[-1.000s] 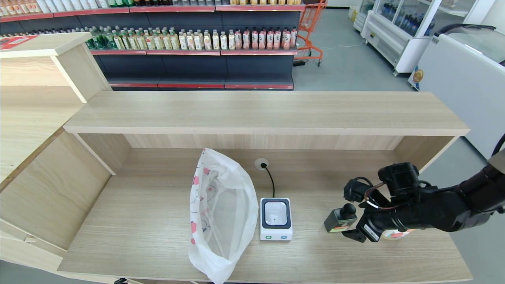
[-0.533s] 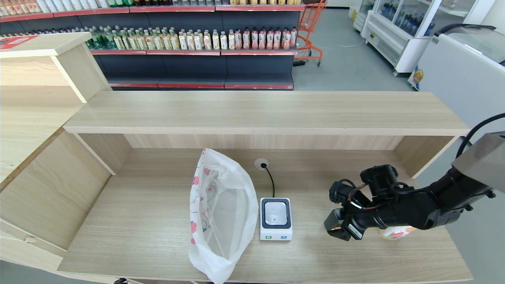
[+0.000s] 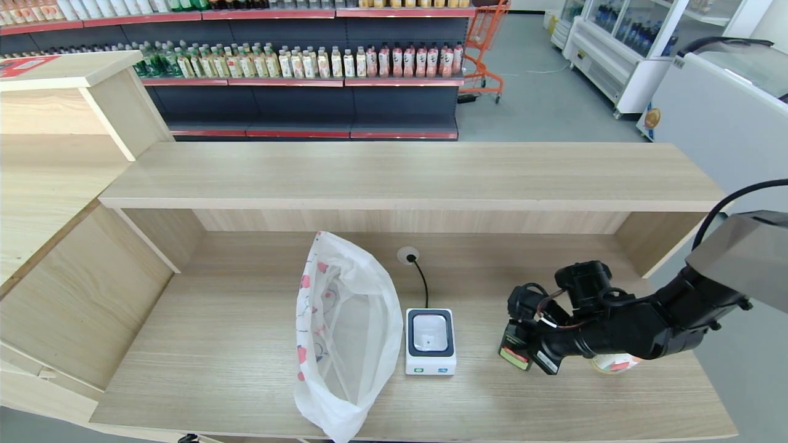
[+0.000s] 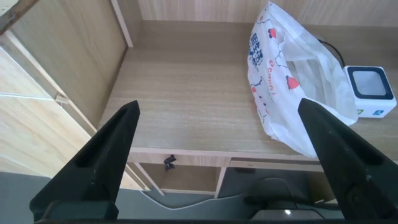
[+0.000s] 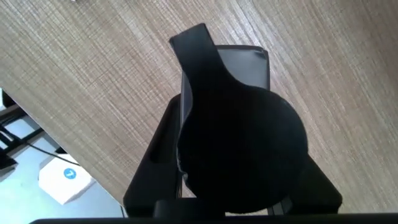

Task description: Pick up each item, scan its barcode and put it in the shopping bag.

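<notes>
A small dark bottle (image 3: pixel 513 352) with a black round cap (image 5: pixel 242 149) and a red-and-green label sits in my right gripper (image 3: pixel 522 349), which is shut on it, right of the scanner (image 3: pixel 430 340). In the right wrist view the cap lies between the fingers (image 5: pixel 191 53) over the wooden counter. The white shopping bag (image 3: pixel 345 338) with red prints lies open just left of the scanner. My left gripper (image 4: pixel 217 165) hangs open and empty off the counter's front edge, facing the shopping bag (image 4: pixel 292 81) and the scanner (image 4: pixel 370 87).
A round white container (image 3: pixel 615 364) with red print stands on the counter under my right forearm. The scanner's black cable (image 3: pixel 422 280) runs to a hole at the back. A raised shelf (image 3: pixel 412 175) overhangs the counter's rear, and side walls close it left and right.
My right arm swung left and lowered over the bottle, which stood free a second ago. The bottle now sits slightly left of where it stood, in the gripper.
</notes>
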`<state>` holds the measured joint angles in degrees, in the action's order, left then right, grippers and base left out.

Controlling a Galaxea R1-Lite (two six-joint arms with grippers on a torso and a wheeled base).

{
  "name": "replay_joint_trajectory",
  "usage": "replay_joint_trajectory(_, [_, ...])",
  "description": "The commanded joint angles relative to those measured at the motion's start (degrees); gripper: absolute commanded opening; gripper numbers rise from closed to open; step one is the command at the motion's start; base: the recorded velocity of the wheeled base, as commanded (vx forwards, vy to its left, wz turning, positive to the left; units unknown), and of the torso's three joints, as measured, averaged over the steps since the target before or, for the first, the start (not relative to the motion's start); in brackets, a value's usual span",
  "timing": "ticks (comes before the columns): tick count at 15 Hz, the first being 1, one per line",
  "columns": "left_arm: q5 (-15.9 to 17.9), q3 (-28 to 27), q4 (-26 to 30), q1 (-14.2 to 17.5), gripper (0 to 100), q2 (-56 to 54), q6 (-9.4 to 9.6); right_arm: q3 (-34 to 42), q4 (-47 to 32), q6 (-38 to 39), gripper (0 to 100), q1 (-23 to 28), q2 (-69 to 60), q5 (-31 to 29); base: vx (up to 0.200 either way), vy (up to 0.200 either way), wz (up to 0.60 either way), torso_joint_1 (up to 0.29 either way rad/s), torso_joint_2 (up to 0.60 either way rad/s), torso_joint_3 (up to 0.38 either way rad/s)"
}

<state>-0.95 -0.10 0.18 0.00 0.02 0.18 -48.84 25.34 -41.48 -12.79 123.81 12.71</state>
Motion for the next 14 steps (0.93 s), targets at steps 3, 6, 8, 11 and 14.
replay_joint_trajectory(3, [0.0, 0.0, 0.0, 0.0, 100, 0.0, -0.01, 0.9, 3.9, 0.9, 0, -0.2, -6.4, 0.0, 0.0, 0.0, 0.0, 0.0, 0.0, 0.0])
replay_joint_trajectory(6, [0.0, 0.0, 0.0, 0.0, 100, 0.0, -0.01, 1.1, 5.2, 6.2, 0, 1.4, -16.5, -0.1, 0.0, 0.0, 0.0, 0.0, 0.0, 0.0])
replay_joint_trajectory(8, [0.0, 0.1, 0.0, 0.0, 100, 0.0, -0.01, 9.5, 5.7, 7.3, 0, 5.8, -30.3, 1.3, 0.0, 0.0, 0.0, 0.0, 0.0, 0.0])
replay_joint_trajectory(11, [0.0, 0.0, 0.0, 0.0, 100, 0.0, -0.01, 19.0, 12.3, -4.4, 0, 6.0, -40.0, 2.2, 0.0, 0.0, 0.0, 0.0, 0.0, 0.0])
replay_joint_trajectory(14, [0.0, 0.0, 0.0, 0.0, 100, 0.0, -0.01, 19.6, 11.7, -24.0, 0, 8.8, -41.9, 19.8, 0.0, 0.0, 0.0, 0.0, 0.0, 0.0])
